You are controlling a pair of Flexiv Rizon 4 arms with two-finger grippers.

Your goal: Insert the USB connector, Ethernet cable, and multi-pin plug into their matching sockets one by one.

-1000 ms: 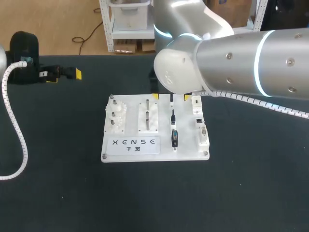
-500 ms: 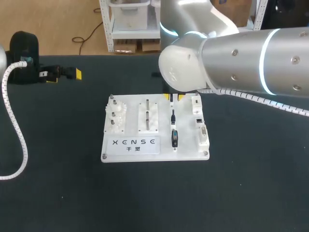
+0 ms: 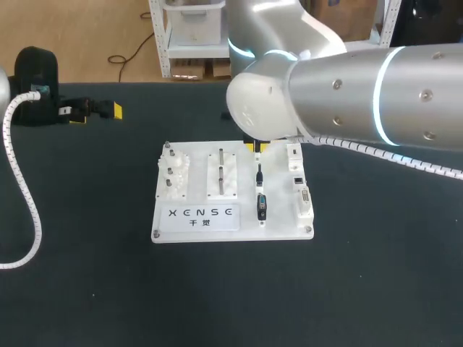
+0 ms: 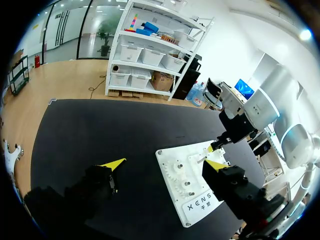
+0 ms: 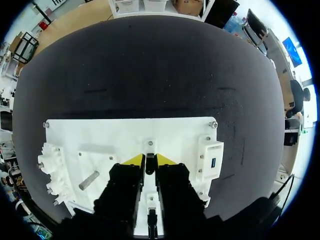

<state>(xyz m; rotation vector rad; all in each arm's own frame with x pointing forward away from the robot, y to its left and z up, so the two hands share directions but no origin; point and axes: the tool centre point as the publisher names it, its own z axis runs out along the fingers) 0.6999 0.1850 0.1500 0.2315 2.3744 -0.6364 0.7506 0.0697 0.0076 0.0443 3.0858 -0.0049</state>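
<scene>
Right claw nipped on small black USB connector | white lettered plastic board beneath | left claw wide

The surface is black; the board is white with black lettering; the right arm is silver with a pale blue ring; the right tool and left tool are black with yellow tips; the connector between the right tips looks black.

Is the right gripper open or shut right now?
Shut on the USB connector: the right gripper has both fingers against its sides.
</scene>
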